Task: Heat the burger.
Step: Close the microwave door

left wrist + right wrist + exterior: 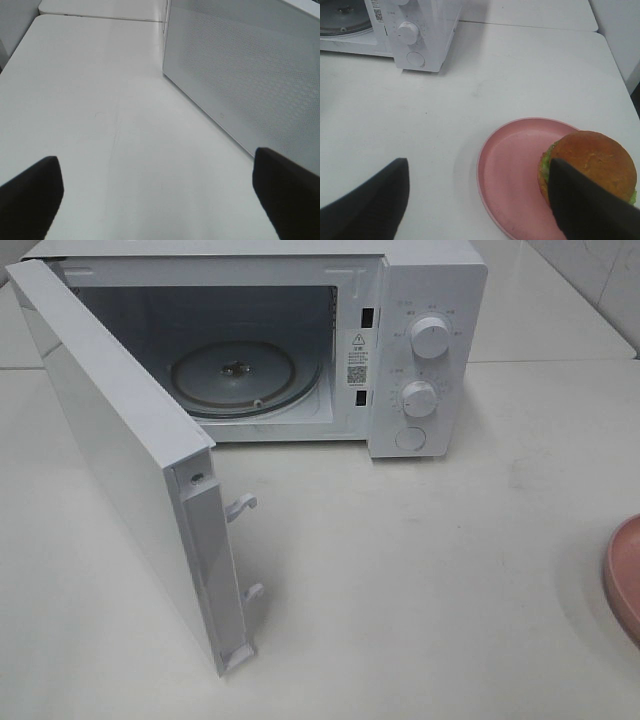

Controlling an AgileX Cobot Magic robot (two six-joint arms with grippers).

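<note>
The burger sits on the pink plate, off to the right of the microwave, whose door hangs wide open. My right gripper hovers over the table short of the plate, jaws apart and empty; my left gripper hovers over the table beside the door, jaws apart.

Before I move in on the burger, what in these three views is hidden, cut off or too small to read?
- Golden-brown bun burger: absent from the high view; in the right wrist view a dark finger covers its near side.
- Pink round plate: cut by the high view's right edge.
- Both grippers: out of the high view.
- White microwave dial labels: too small.
- Open microwave door: left wrist view shows only its outer face.
</note>
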